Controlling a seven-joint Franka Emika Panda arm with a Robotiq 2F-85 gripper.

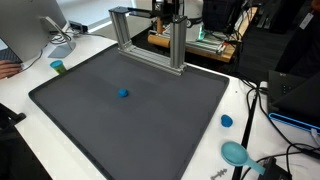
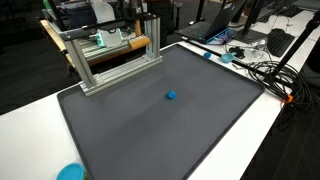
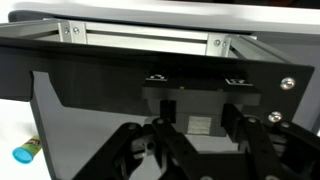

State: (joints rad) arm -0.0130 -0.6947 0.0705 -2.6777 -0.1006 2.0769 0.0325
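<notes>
The arm (image 1: pixel 172 10) reaches in from behind the frame (image 1: pixel 148 38), and only its dark end shows at the top edge in an exterior view, up by the frame's top bar. In the wrist view the gripper (image 3: pixel 200 160) points down over the frame's top bar. Its fingers (image 3: pixel 158 150) are dark against dark, but they are about half open, with a dark block at the frame's top between them. The frame stands on the mat's far edge. A blue ball (image 1: pixel 123 94) lies mid-mat, well apart, and a teal cap (image 3: pixel 25 152) sits on the white table (image 3: pixel 15 125).
</notes>
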